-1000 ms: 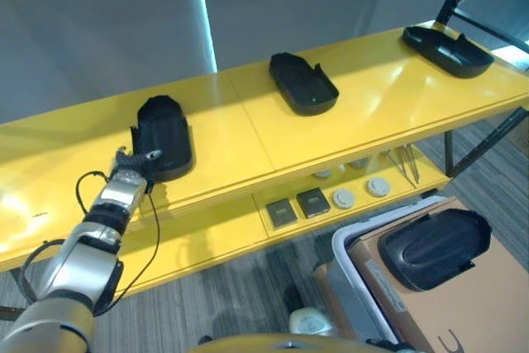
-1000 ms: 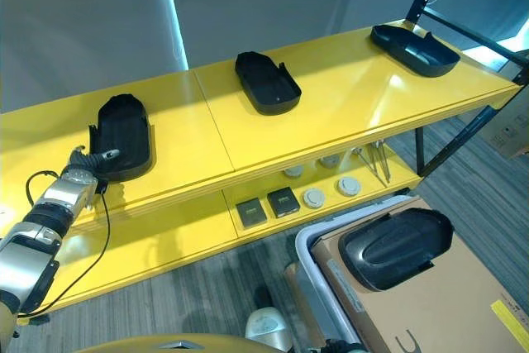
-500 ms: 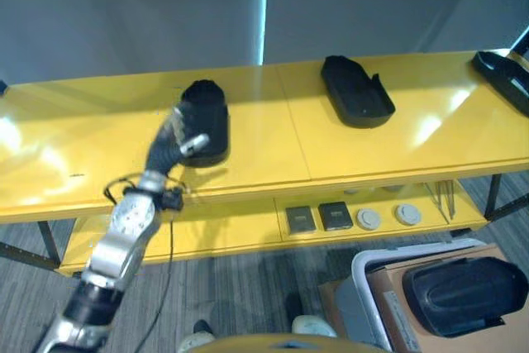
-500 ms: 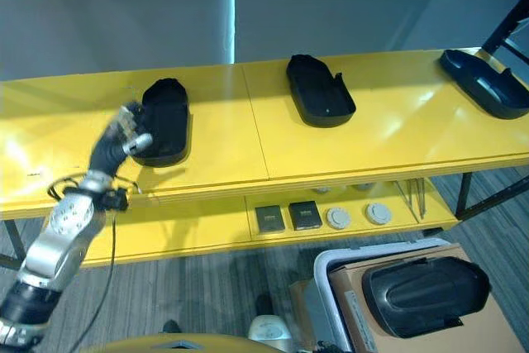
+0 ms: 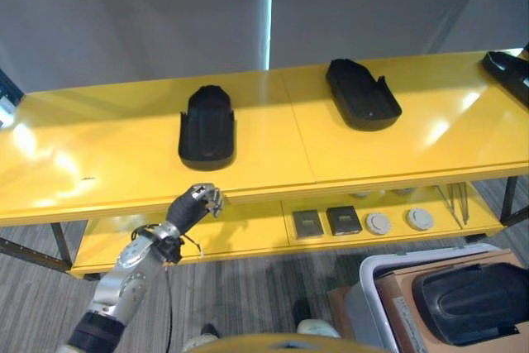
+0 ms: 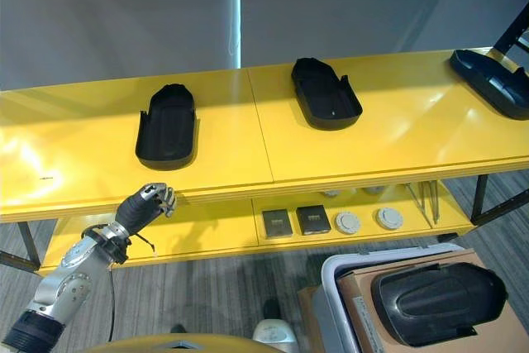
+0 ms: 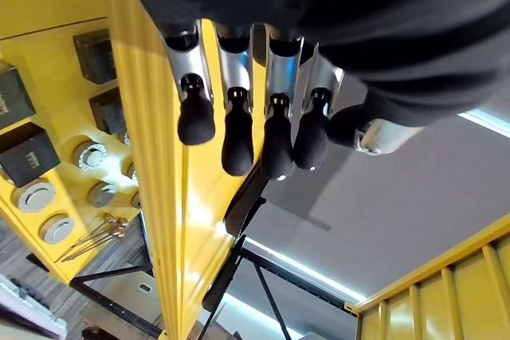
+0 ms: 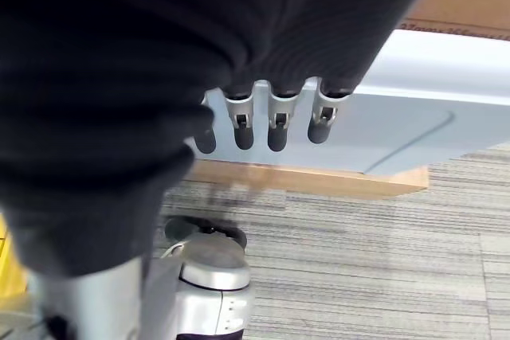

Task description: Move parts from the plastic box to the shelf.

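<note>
Black moulded plastic part (image 5: 207, 126) lying on yellow shelf (image 5: 107, 163) | left hand (image 5: 195, 202) empty, fingers relaxed, below shelf edge | right hand (image 8: 263, 129) fingers straight, empty | no legible writing

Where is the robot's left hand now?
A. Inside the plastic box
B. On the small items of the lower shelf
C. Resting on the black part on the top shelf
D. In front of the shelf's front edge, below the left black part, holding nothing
D: the left hand hangs empty before the shelf edge, apart from the left black part.
</note>
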{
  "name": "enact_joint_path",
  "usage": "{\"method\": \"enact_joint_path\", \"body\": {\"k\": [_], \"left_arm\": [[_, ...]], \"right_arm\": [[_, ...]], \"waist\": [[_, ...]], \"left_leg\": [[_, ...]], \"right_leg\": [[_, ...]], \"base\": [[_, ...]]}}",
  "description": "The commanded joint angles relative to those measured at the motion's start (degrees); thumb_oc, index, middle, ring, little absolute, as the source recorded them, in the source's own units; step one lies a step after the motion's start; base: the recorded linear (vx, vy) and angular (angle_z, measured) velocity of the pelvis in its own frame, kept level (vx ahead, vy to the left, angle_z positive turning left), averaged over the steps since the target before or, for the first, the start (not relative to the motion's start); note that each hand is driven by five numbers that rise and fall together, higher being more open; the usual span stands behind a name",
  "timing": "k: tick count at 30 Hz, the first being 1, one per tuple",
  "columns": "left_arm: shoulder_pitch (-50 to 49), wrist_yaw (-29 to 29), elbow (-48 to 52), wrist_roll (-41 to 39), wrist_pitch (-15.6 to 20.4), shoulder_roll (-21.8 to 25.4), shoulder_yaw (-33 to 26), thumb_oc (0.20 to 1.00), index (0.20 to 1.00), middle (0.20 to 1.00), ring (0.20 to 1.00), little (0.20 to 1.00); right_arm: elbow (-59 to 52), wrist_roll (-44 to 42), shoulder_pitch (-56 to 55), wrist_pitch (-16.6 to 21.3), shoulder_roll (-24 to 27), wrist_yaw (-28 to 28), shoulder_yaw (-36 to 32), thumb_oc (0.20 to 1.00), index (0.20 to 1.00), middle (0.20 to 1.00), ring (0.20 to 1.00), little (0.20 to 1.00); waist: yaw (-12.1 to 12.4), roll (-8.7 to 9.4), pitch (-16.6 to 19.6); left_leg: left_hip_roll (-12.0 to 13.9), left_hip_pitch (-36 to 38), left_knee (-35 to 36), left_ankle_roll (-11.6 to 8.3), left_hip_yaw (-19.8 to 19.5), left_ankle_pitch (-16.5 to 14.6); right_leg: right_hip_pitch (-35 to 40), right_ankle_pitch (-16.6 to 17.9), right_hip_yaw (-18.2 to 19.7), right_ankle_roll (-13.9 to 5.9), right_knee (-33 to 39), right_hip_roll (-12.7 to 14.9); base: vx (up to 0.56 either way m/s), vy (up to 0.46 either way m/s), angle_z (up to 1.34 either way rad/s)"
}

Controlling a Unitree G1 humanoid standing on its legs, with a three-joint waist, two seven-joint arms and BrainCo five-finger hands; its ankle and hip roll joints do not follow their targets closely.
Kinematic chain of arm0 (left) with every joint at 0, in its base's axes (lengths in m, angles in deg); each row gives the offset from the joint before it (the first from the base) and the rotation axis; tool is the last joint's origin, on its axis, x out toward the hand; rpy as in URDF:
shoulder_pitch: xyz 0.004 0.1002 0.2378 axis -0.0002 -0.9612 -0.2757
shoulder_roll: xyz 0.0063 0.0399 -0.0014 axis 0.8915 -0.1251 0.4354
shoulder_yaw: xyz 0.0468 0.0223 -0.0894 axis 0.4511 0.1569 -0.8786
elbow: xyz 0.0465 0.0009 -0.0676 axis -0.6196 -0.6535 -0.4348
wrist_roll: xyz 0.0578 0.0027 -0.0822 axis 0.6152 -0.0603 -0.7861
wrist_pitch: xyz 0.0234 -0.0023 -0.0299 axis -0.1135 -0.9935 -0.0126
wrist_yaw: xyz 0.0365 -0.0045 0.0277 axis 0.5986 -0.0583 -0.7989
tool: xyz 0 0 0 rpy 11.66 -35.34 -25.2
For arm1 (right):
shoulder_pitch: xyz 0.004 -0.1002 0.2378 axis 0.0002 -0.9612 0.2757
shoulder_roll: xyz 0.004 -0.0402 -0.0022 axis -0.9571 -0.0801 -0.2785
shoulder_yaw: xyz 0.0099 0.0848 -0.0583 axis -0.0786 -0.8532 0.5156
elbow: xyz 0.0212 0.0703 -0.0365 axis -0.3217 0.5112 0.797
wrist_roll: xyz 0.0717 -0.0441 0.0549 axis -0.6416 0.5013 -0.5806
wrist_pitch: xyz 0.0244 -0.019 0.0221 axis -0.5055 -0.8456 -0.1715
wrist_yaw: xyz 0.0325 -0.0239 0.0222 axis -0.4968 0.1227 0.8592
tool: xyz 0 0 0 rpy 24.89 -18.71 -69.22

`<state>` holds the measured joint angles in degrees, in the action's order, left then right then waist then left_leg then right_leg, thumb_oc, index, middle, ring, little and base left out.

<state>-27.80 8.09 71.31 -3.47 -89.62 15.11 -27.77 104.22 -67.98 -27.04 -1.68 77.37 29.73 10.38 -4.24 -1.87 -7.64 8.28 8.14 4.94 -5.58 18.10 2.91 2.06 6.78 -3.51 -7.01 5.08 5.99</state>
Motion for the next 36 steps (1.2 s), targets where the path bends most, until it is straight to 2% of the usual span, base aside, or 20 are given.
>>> {"method": "enact_joint_path", "body": {"k": [1, 6, 12, 21, 24, 29, 36], "left_arm": [[6.5, -2.4, -0.9, 1.1, 5.8, 0.4, -2.4, 0.200, 0.200, 0.200, 0.200, 0.200], [9.7, -4.6, 1.1, 0.4, 4.7, -0.2, -3.5, 0.200, 0.200, 0.200, 0.200, 0.200], [10.9, -7.9, -1.8, 1.6, 3.4, -0.4, -4.3, 0.200, 0.200, 0.200, 0.200, 0.200], [12.1, -11.7, -11.0, 3.4, 5.3, -1.6, -4.4, 0.200, 0.200, 0.200, 0.200, 0.200], [13.9, -14.3, -16.1, 5.3, 7.9, -2.3, -4.5, 0.200, 0.200, 0.200, 0.200, 0.200], [17.1, -14.9, -19.3, 5.6, 9.7, -2.1, -4.7, 0.200, 0.200, 0.200, 0.200, 0.200], [20.8, -16.2, -19.7, 6.2, 9.1, -1.3, -4.6, 0.200, 0.200, 0.200, 0.200, 0.200]], "right_arm": [[1.2, -0.3, 0.8, -0.1, 0.6, -0.8, 1.9, 1.000, 1.000, 1.000, 1.000, 1.000], [0.8, 0.4, 0.7, -0.4, 0.9, -0.2, 2.0, 1.000, 1.000, 1.000, 1.000, 1.000], [-0.1, 1.6, 0.3, -1.0, 1.1, 0.3, 2.2, 1.000, 1.000, 1.000, 1.000, 1.000], [-0.8, 2.7, 0.6, -1.6, 1.7, 1.0, 2.4, 1.000, 1.000, 1.000, 1.000, 1.000], [-0.6, 3.5, 0.6, -1.4, 1.9, 1.3, 3.0, 1.000, 1.000, 1.000, 1.000, 1.000], [-0.6, 4.0, 0.8, -1.6, 2.2, 1.8, 3.6, 1.000, 1.000, 1.000, 1.000, 1.000], [0.1, 4.6, 1.0, -0.9, 2.7, 2.4, 4.0, 1.000, 1.000, 1.000, 1.000, 1.000]], "waist": [[-0.6, 2.32, -0.2], [-1.2, 2.60, -0.3], [-1.7, 2.70, 0.1], [-2.5, 2.81, -0.1], [-3.1, 3.03, -0.1], [-3.9, 3.12, 0.0], [-4.6, 3.01, 0.0]], "left_leg": [[-0.6, -1.7, -3.4, 2.67, -0.7, -3.7], [-0.2, -1.4, -3.5, 2.63, -0.4, -3.7], [-0.1, -1.2, -3.7, 2.56, 0.0, -3.8], [-0.1, -1.1, -4.3, 2.68, 0.2, -4.2], [0.1, -0.9, -4.6, 2.69, 0.6, -4.2], [0.2, -0.5, -4.4, 2.72, 1.1, -4.2], [0.3, -0.2, -4.4, 2.66, 1.5, -4.1]], "right_leg": [[0.5, -2.4, -0.5, -1.96, -0.9, 0.3], [0.6, -2.5, -0.4, -1.68, -1.0, 0.1], [0.6, -2.7, -0.3, -1.66, -1.3, 0.0], [0.7, -3.1, 0.0, -1.65, -1.7, -0.1], [0.8, -3.2, 0.3, -1.65, -1.9, -0.1], [0.8, -3.2, 0.6, -1.69, -1.9, -0.2], [0.9, -3.3, 1.0, -1.70, -2.0, -0.3]], "base": [[0.00, 0.000, 0.00], [0.01, -0.003, -0.02], [0.02, -0.003, -0.03], [0.00, 0.000, 0.00], [0.01, -0.004, -0.01], [0.00, 0.000, -0.01], [0.01, 0.002, -0.05]]}}
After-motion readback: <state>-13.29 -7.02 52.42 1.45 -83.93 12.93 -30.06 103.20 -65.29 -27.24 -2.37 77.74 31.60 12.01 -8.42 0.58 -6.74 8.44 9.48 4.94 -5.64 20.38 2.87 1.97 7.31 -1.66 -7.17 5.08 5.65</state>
